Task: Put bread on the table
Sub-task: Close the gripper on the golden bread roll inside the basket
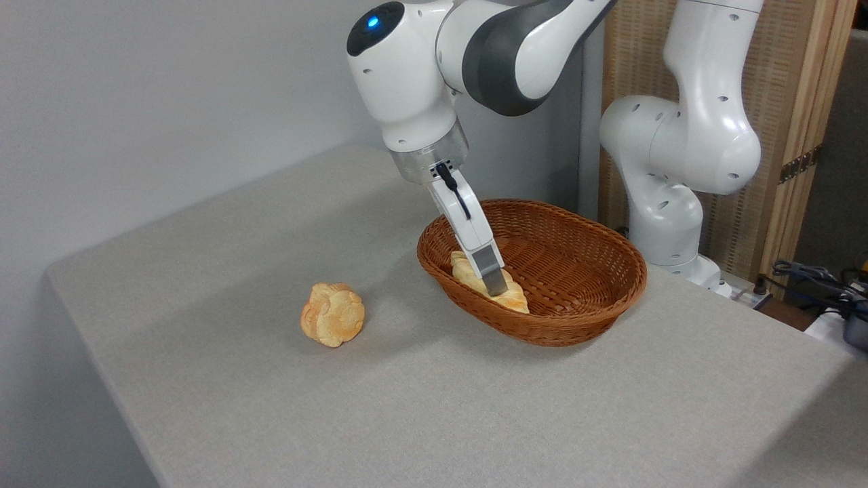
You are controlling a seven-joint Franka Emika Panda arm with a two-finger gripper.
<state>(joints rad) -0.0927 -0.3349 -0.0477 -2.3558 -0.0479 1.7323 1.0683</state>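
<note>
Bread (468, 270) in basket (583, 271), gripper (497, 287) on it

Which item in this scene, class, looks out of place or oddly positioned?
The round knotted bun sits alone on the table, tipped on its side, outside the wicker basket. The braided loaf lies inside against the near wall, with the gripper at it. Nothing looks spilled or damaged.

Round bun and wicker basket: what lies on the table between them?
Nothing: in the camera view only bare table lies between the round bun and the wicker basket.
</note>
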